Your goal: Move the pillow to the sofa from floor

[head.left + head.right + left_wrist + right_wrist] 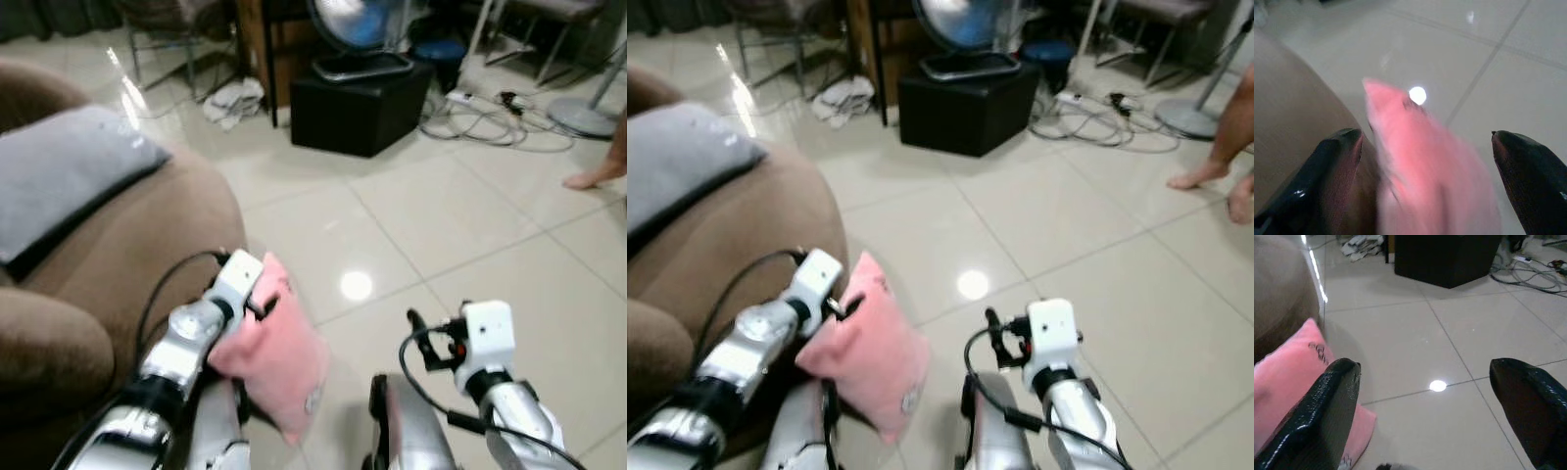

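pillow: pink pillow [274, 357] is on the floor, by my open left hand, at about 7 o'clock in the head view, just beside the sofa front.
left hand: my left hand [1427, 161] has its fingers spread wide with the pillow between them. The pads don't press it yet, though the wrist view is blurred. The pillow rests on the floor, so I judge it is not caught yet.
why spread so: open fingers can go round the pillow before they grip.
right hand: my right hand [1425, 406] is spread and empty, at 5 o'clock over bare floor [470, 225], kept apart from the pillow so it doesn't snag.
sofa: brown sofa [147, 245] at 9 o'clock, grey cushion [59, 171] already lying on it toward 10 o'clock.
step: reach phase, I judge. Pillow is still on the floor, not yet on the sofa.
next: close left fingers on the pillow, then swing left arm up toward 9 o'clock over the sofa edge, drop on the free brown part.
risk: no hold yet, pillow may slip.
other: person's bare foot [598, 176] at 3 o'clock, well apart.
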Robot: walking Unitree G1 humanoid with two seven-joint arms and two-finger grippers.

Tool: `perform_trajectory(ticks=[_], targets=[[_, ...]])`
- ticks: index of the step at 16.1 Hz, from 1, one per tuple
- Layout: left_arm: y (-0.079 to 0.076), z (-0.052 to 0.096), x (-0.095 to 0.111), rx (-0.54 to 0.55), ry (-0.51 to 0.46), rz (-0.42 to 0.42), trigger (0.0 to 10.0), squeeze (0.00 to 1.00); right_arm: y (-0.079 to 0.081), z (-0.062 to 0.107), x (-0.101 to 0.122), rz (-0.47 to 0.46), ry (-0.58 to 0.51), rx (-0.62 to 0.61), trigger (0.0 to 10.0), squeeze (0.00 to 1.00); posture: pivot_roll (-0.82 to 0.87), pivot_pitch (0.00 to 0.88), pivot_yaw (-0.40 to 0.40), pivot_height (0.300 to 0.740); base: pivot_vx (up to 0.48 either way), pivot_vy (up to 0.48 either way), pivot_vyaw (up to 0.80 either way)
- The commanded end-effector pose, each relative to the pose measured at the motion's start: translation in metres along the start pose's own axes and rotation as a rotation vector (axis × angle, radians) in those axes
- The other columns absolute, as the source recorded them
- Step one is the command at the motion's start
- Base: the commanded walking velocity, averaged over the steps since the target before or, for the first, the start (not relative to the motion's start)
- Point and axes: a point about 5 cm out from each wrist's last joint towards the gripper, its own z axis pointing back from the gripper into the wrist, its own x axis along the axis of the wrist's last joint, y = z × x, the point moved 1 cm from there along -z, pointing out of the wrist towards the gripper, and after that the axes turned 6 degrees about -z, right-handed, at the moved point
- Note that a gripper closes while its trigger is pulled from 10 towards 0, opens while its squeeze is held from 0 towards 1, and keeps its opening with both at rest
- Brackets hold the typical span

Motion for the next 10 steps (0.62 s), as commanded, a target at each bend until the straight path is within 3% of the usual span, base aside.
perform_trajectory(ticks=[1, 5, 6, 7, 8, 10], targets=[[-0.002, -0.005, 0.004, -0.014, 0.017, -0.01, 10.0, 0.0, 0.0, 0.001, -0.003, 0.005, 0.019, 0.013, 10.0, 0.0, -0.07, 0.063, -0.009, 0.529, 0.0, 0.0, 0.0], [-0.006, -0.02, 0.021, 0.033, 0.001, 0.033, 10.0, 0.0, 0.007, 0.007, -0.005, 0.06, 0.05, 0.063, 10.0, 0.0, -0.1, 0.127, 0.0, 0.499, 0.0, 0.0, 0.0], [-0.004, -0.022, 0.024, 0.077, 0.002, 0.059, 10.0, 0.85, 0.01, 0.009, -0.005, 0.07, 0.055, 0.078, 10.0, 0.0, -0.11, 0.141, 0.0, 0.499, 0.0, 0.0, 0.0], [-0.003, -0.022, 0.024, 0.087, 0.003, 0.065, 10.0, 0.85, 0.011, 0.01, -0.006, 0.07, 0.057, 0.081, 10.0, 0.0, -0.11, 0.141, 0.0, 0.499, 0.0, 0.0, 0.0], [-0.001, -0.022, 0.022, 0.112, 0.021, 0.053, 10.0, 1.0, 0.015, 0.012, -0.005, 0.067, 0.054, 0.11, 10.0, 0.0, -0.11, 0.189, 0.001, 0.499, 0.0, 0.0, 0.0], [-0.001, -0.023, 0.018, 0.123, 0.055, 0.03, 10.0, 1.0, 0.021, 0.014, -0.004, 0.062, 0.057, 0.164, 10.0, 0.0, -0.11, 0.234, -0.001, 0.499, 0.0, 0.0, 0.0]])
